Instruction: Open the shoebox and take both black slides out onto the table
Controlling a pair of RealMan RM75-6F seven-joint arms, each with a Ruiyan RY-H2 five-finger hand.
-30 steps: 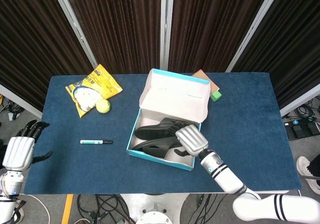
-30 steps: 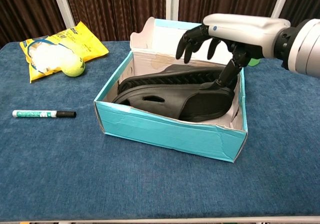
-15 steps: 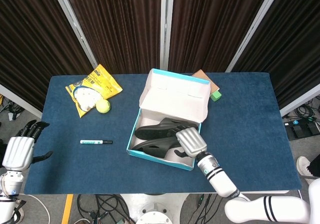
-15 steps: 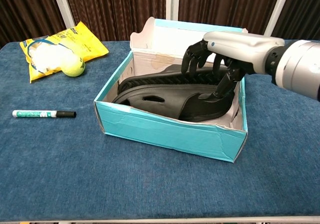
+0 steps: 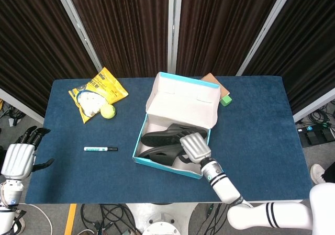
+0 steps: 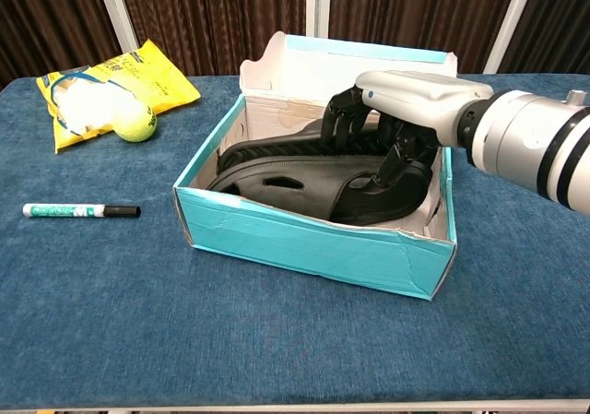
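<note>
The teal shoebox [image 6: 304,248] [image 5: 140,160] stands in the table's middle with its lid [image 5: 183,105] tipped up at the back. Two black slides [image 6: 304,179] [image 5: 159,138] lie side by side inside. My right hand [image 6: 392,110] [image 5: 194,147] reaches down into the box's right end, fingers spread around the heel of the near slide, thumb pressed on it; a closed grip does not show. My left hand [image 5: 18,156] hangs open off the table's left edge, holding nothing.
A yellow snack bag [image 5: 97,96] [image 6: 101,87] and a tennis ball [image 5: 108,112] [image 6: 135,124] lie at the back left. A marker pen [image 5: 100,149] [image 6: 81,211] lies left of the box. A green block [image 5: 225,100] and brown card sit behind the lid.
My right hand has dropped lower into the box and shifted left, its fingers now down against the slides. The left hand has stayed put.
</note>
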